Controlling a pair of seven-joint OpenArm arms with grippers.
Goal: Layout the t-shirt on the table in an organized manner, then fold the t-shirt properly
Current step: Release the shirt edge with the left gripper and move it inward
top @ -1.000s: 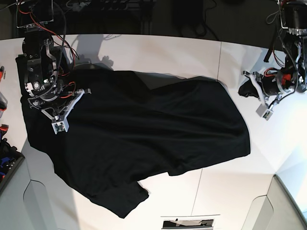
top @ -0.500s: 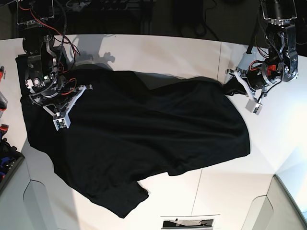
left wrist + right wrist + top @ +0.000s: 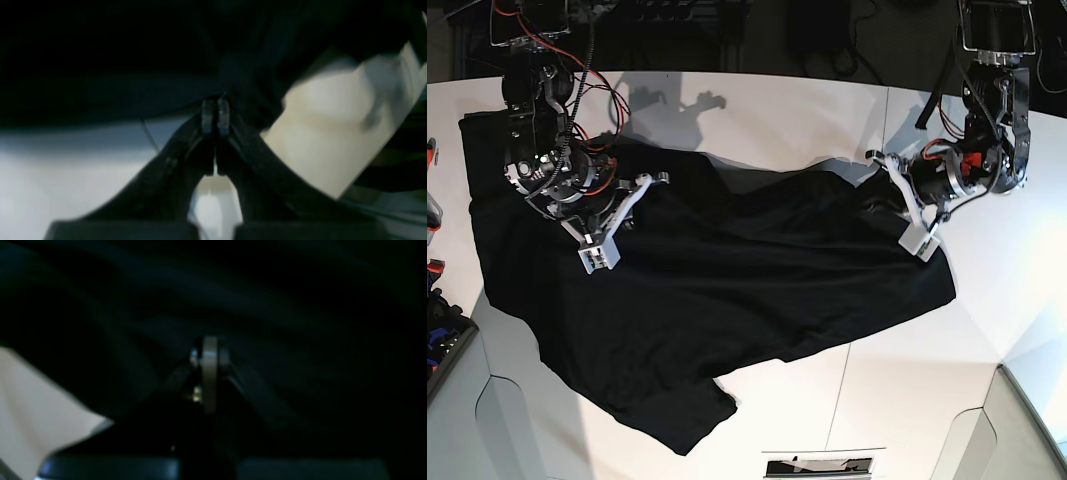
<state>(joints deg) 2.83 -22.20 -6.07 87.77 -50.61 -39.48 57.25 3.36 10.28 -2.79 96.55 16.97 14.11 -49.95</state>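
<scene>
- T-shirt (image 3: pixel 727 290), black, sprawls crumpled across the white table (image 3: pixel 777 110), hem toward 3 o'clock.
- I see my left gripper (image 3: pixel 879 190) pinched together on the shirt's 3 o'clock edge.
- My right gripper (image 3: pixel 642 182) is shut and empty above the cloth at 10 o'clock.

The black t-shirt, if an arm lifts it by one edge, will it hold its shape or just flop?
Probably flop: the t-shirt lies in soft folds and ridges on the table, so it looks limp. It likely drags rather than slides whole, bunching near the pull. Seemingly light for its spread, being thin cloth.
</scene>
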